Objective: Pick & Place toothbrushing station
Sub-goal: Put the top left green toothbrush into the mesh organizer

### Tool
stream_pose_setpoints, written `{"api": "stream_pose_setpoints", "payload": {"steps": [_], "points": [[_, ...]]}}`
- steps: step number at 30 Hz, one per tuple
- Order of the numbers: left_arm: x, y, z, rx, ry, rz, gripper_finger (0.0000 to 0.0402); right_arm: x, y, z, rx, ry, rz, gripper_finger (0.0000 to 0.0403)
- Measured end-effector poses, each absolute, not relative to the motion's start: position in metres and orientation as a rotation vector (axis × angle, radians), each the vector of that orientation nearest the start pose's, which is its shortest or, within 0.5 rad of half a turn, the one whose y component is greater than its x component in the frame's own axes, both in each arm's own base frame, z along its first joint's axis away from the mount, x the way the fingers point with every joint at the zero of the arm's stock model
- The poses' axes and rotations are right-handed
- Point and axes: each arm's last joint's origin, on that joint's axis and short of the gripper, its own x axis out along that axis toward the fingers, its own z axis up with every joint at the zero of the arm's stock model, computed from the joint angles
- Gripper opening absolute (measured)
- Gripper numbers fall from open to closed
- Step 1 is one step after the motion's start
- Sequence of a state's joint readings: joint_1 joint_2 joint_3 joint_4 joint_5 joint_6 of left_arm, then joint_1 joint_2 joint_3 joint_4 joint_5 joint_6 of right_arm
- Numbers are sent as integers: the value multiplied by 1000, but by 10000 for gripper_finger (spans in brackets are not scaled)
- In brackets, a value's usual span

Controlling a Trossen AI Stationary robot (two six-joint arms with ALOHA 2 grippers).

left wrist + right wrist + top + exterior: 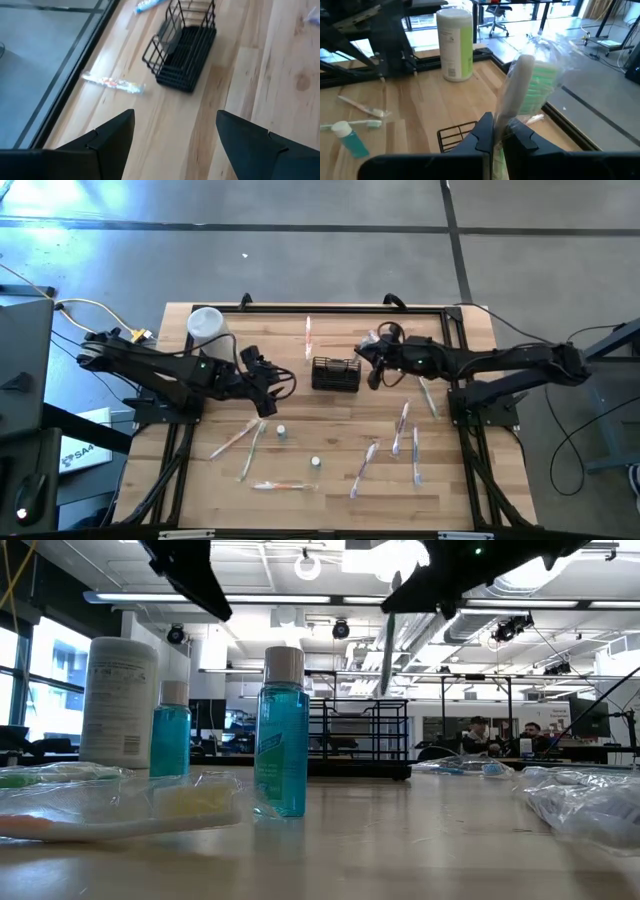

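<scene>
The toothbrushing station, a small black wire caddy (pixel 335 373), stands on its base on the wooden table at mid-far; it also shows in the left wrist view (pixel 182 45) and the low view (pixel 365 735). My right gripper (pixel 374 368) is just right of the caddy, shut on a plastic-wrapped toothbrush (pixel 522 85) with green bristles. My left gripper (pixel 280 385) is open and empty left of the caddy, its fingers (pixel 115 132) pointing toward it. My right gripper (pixel 502 127) pinches the wrapped toothbrush's handle (pixel 506 117) between its two fingers, through the clear wrapper. The handle end (pixel 535 80) hangs down below the fingertips. The brush is lifted clear of the table and shows near upright in the low view (pixel 388 650), above the caddy.
A white cylindrical container (pixel 205 325) stands at the far left corner. Two small blue bottles (pixel 281 431) (pixel 315 463) and several wrapped toothbrushes (pixel 400 430) lie across the near half. One wrapped brush (pixel 308 335) lies by the far edge.
</scene>
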State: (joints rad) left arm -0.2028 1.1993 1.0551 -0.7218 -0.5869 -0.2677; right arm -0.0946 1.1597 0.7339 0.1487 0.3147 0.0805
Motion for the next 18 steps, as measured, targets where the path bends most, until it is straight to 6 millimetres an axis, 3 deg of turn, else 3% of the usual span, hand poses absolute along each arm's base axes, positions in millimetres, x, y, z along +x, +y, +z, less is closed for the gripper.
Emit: {"api": "stream_pose_setpoints", "payload": {"steps": [18], "points": [[237, -34, 286, -76, 708, 432, 278, 282, -43, 227, 185, 369, -525, 12]]}}
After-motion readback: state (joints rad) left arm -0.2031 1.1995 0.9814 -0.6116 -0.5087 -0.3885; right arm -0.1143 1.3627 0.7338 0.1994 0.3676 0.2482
